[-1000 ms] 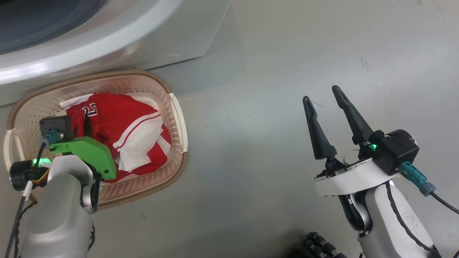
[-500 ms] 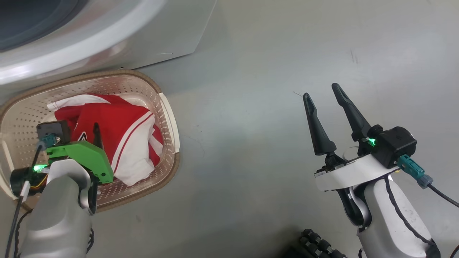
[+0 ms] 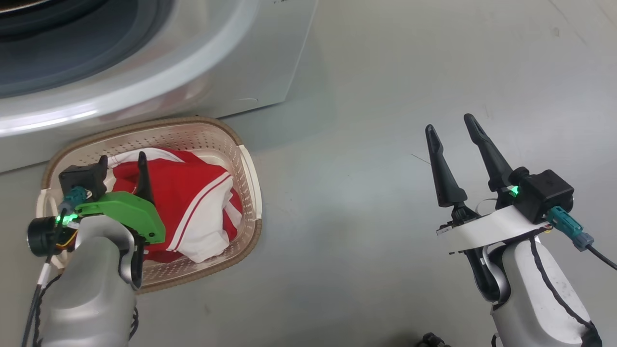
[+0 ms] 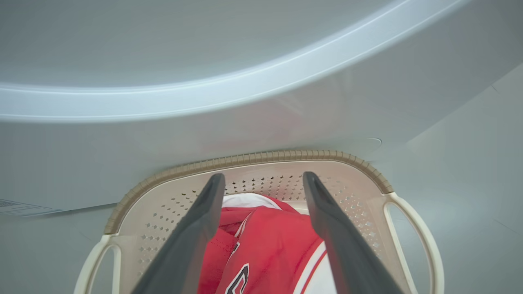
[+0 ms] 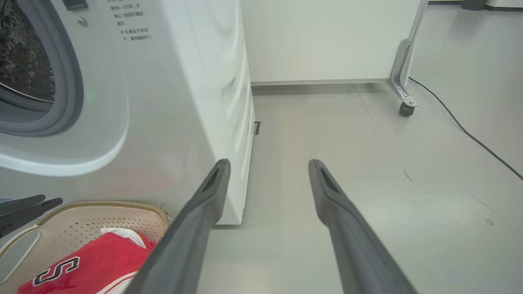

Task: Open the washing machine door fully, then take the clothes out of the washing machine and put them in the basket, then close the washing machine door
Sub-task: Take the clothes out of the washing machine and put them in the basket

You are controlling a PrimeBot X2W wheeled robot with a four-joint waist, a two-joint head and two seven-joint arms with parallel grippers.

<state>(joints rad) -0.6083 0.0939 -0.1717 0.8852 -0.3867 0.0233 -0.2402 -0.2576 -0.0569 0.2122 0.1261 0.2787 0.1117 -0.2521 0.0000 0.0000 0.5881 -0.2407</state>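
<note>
Left pincer (image 3: 122,158) newly wide over basket (image 3: 193,137)

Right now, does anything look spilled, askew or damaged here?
Nothing stands out: the crumpled red-and-white garments lie inside the cream perforated plastic basket, which sits level on the floor beside the white washing machine.

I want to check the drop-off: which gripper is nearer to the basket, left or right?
Left. The left gripper hangs open over the basket, above the clothes in it. The right gripper is open over the floor, well away on the basket's right.
</note>
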